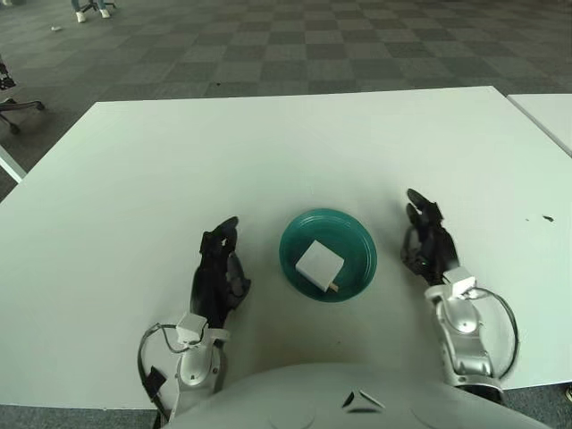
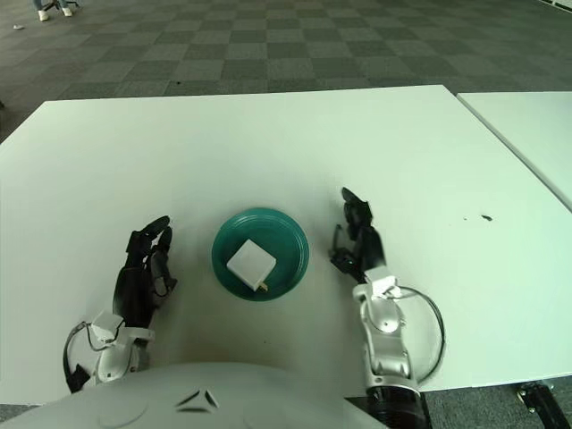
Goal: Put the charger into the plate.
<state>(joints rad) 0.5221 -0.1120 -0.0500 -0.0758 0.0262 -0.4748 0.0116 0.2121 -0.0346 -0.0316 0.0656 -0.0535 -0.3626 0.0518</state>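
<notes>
A white square charger (image 1: 318,265) lies inside a teal plate (image 1: 357,234) near the front middle of the white table; both also show in the right eye view, the charger (image 2: 249,263) in the plate (image 2: 290,239). My left hand (image 1: 219,268) shows to the left of the plate, fingers relaxed and empty. My right hand (image 1: 427,234) shows to the right of the plate, fingers extended and empty. Neither hand touches the plate.
The white table (image 1: 268,152) stretches back and to both sides. A second white table (image 1: 547,116) stands at the right with a narrow gap between. A small dark speck (image 1: 547,218) lies at the right. Checkered carpet lies beyond.
</notes>
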